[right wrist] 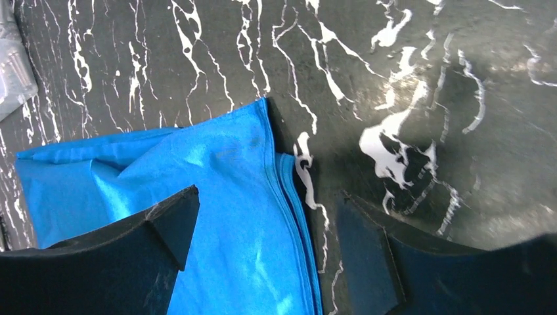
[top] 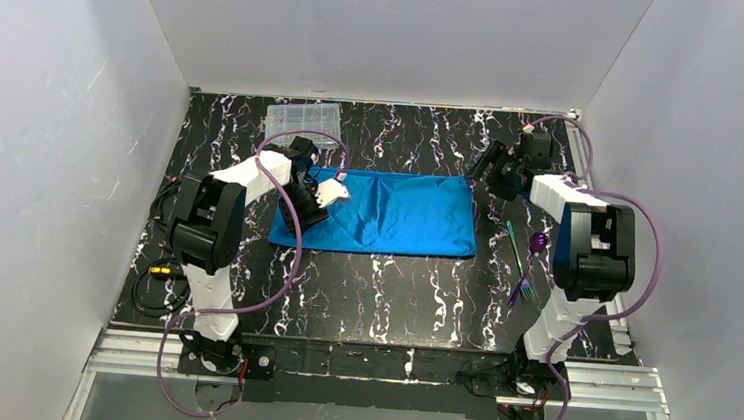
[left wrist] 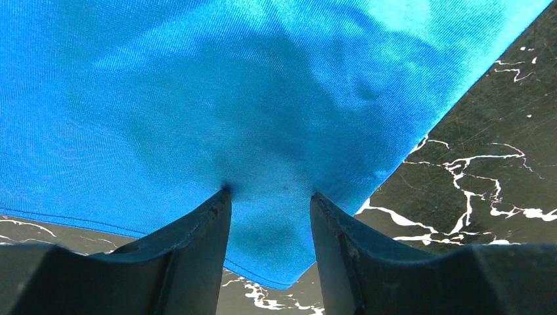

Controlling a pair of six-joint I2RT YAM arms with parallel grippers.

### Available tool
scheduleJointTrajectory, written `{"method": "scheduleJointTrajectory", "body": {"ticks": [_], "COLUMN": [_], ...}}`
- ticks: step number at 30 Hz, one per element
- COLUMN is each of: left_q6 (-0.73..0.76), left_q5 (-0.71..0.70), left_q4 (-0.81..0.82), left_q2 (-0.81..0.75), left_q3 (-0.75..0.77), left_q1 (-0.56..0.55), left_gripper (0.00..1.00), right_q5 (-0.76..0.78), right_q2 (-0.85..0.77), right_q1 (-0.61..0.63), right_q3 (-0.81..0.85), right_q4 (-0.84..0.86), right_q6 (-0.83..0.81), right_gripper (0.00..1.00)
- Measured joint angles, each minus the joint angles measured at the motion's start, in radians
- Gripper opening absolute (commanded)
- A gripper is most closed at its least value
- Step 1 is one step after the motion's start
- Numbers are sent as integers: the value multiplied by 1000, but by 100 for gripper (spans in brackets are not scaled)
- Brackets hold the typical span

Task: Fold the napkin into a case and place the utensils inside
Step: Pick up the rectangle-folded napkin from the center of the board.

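The bright blue napkin (top: 388, 213) lies on the black marble table (top: 372, 290), folded into a wide rectangle with layered edges. My left gripper (top: 317, 194) is open over its left end. In the left wrist view (left wrist: 269, 195) the fingertips (left wrist: 220, 200) rest on the cloth (left wrist: 263, 92) just inside a corner. My right gripper (top: 497, 170) is open at the napkin's far right corner. In the right wrist view (right wrist: 266, 197) it straddles the stacked right edge of the cloth (right wrist: 197, 157). The utensils lie right of the napkin: a green one (top: 515, 241) and purple ones (top: 536, 245).
A clear plastic compartment box (top: 303, 121) stands at the back, behind the left arm; its corner shows in the right wrist view (right wrist: 12, 59). White walls enclose the table on three sides. Purple cables loop around both arms.
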Motion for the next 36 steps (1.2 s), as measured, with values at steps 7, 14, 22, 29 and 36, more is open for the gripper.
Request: {"method": "scheduleJointTrajectory", "body": {"ticks": [7,14,22,29,36], "left_q6": [0,0,2,5,11], "left_q5": [1,0,0,-1,-13], "left_q4": [-2,2,2,2,11], "left_q2": [0,0,0,0,0], "left_q3": [2,2,2,2,2], "left_q1": [0,1,1,1,1], "left_gripper": [47,47,47,47,46], "right_q5": [-113,-216,-386,-506,-570], "right_q2": [161,220,275,258,188], "right_q1": [6,1,2,3,3], "right_q3": [101,142,91,-2,-98], "right_q4": [-8,27,294,617,830], "right_q6": [48,147,362,482,542], "right_gripper": [83,81,73,71,63]}}
